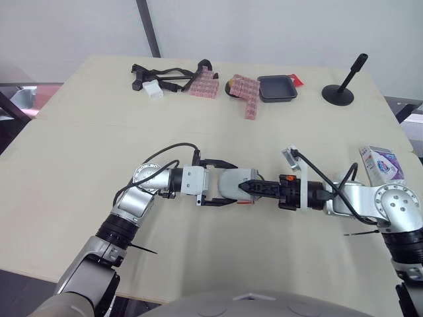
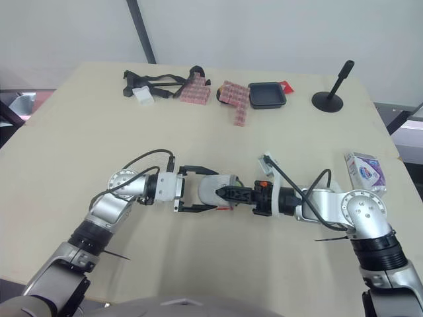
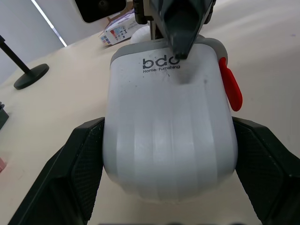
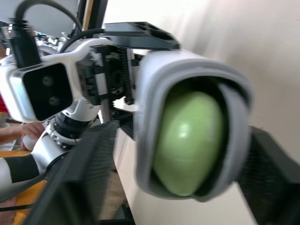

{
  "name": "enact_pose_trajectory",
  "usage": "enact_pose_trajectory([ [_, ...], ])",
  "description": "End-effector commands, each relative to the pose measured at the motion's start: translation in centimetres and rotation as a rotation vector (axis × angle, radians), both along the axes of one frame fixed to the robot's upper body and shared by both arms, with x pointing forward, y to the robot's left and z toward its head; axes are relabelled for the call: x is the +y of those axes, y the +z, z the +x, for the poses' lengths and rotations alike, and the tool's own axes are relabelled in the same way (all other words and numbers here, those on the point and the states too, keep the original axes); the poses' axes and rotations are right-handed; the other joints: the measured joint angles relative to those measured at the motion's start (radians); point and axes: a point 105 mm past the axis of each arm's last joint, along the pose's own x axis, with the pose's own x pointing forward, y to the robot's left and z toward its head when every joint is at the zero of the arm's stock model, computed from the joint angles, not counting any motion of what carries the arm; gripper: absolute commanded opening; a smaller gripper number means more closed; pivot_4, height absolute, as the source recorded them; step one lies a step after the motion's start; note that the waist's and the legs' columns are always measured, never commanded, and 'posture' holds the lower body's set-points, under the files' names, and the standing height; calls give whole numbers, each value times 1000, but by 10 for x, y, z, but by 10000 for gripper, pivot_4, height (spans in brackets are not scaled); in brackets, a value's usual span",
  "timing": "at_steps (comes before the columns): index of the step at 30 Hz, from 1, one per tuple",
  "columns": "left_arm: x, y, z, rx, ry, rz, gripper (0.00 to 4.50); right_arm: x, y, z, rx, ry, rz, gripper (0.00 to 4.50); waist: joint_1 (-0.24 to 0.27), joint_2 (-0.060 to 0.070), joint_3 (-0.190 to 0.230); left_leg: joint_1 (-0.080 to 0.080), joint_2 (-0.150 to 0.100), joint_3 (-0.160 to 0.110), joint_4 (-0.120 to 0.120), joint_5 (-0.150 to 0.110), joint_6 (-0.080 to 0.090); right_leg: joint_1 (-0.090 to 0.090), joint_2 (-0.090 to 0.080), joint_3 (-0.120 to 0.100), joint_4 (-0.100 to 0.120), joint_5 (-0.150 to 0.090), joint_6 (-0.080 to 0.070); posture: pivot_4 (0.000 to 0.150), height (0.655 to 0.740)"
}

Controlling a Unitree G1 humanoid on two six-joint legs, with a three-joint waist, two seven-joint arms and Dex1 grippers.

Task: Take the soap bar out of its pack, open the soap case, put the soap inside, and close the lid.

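From the head camera, you have both arms meeting over the middle of the table (image 1: 79,132). Your left gripper (image 1: 231,183) clamps the grey soap case (image 1: 228,177) between its two fingers, one on each long side. Your right gripper (image 1: 251,188) points at the case's other end, with a fingertip on top of it. The soap pack (image 1: 381,162) lies well apart, near the table's right edge. Along the far edge you can see a black tray (image 1: 277,88), pink blocks (image 1: 205,83) and a black stand (image 1: 340,92).

In your left wrist view, both black fingers (image 3: 70,178) press against the case's sides. A red tab (image 3: 230,89) sticks out on one side. One finger of the right gripper touches the lid just beside the printed logo.

In your right wrist view, the lid stands ajar and the green soap bar (image 4: 190,140) sits inside the case. The right gripper's fingers (image 4: 276,178) are spread wide with the case's end between them, and they are not clamped on it.
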Motion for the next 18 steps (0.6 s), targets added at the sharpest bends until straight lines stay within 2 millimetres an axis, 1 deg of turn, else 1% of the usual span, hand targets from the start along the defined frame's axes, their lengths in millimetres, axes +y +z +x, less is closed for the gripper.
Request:
enact_pose_trajectory([
  [1, 0, 9, 1, -32, 9, -21, 34657, 8, 13, -6, -38, 48, 53, 22358, -1, 0, 0, 0, 0, 0, 0, 0, 0, 0, 0, 0, 0, 0, 0, 1500, 7400],
  [2, 0, 10, 1, -29, 10, -22, 34657, 9, 13, -6, -37, 48, 56, 20811, -1, 0, 0, 0, 0, 0, 0, 0, 0, 0, 0, 0, 0, 0, 0, 1500, 7400],
  [18, -1, 10, 5, -49, 17, -18, 34657, 12, 11, -10, -31, 67, 52, 20739, 0, 0, 0, -1, 0, 0, 0, 0, 0, 0, 0, -1, -1, 0, 0, 1500, 7400],
])
